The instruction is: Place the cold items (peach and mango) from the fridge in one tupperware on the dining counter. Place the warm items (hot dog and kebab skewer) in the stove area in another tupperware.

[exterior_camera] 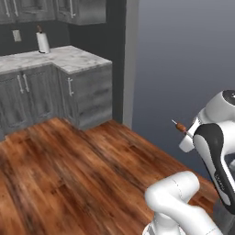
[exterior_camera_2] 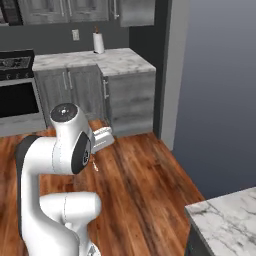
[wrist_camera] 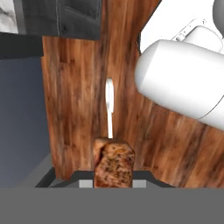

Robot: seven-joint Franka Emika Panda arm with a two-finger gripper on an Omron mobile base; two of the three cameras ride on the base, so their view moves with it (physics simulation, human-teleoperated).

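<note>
My gripper (wrist_camera: 113, 180) is shut on the kebab skewer (wrist_camera: 113, 162), a browned chunk of meat on a pale stick that points away from the hand over the wood floor. From the left base view, the kebab skewer (exterior_camera: 180, 126) juts out to the left of the raised hand (exterior_camera: 187, 140). The right base view has the hand (exterior_camera_2: 102, 138) carried in front of the arm, with the stick's tip (exterior_camera_2: 95, 165) just below it. The peach, mango, hot dog and tupperware are out of view.
A marble dining counter corner (exterior_camera_2: 225, 217) sits at the lower right. Grey cabinets with a marble top (exterior_camera_2: 120, 62) and a paper towel roll (exterior_camera_2: 98, 42) stand ahead, the stove (exterior_camera_2: 15, 62) to their left. A tall grey-blue wall (exterior_camera: 193, 69) rises on the right.
</note>
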